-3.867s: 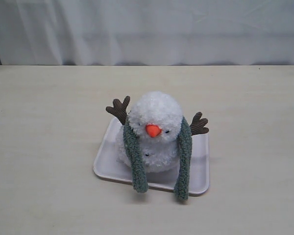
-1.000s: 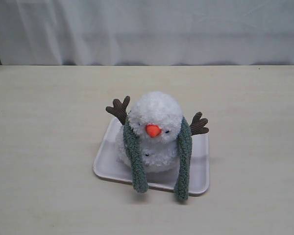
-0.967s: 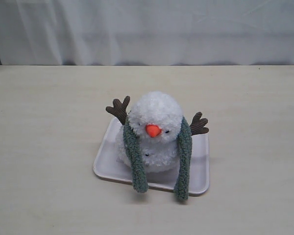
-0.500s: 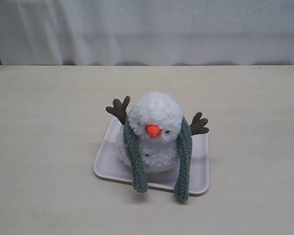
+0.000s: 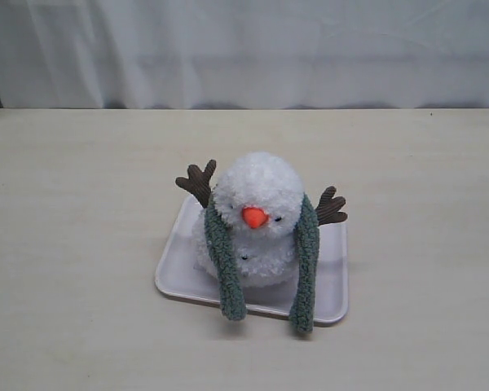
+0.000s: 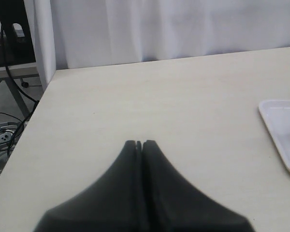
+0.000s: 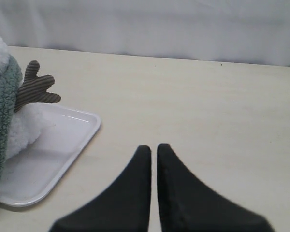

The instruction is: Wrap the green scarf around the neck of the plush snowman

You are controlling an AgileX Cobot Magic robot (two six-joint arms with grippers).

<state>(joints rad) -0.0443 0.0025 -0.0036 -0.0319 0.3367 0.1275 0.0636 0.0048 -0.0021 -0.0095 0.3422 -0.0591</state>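
Observation:
The plush snowman (image 5: 259, 195) sits on a white tray (image 5: 176, 259) in the middle of the table, orange nose facing the camera. The green scarf (image 5: 222, 261) lies over the back of its neck, both ends hanging down the front past the tray's near edge. In the right wrist view the scarf (image 7: 1, 111) and a brown twig arm (image 7: 34, 89) show at one side. Neither gripper appears in the exterior view. My left gripper (image 6: 139, 143) is shut over bare table, holding nothing. My right gripper (image 7: 153, 147) is shut with a hairline gap, holding nothing, off the tray's side.
A white curtain (image 5: 244, 49) hangs behind the table. The table's corner edge (image 6: 34, 113) shows in the left wrist view, with cables and a stand beyond it. The tray's corner (image 6: 280, 125) lies to one side of the left gripper.

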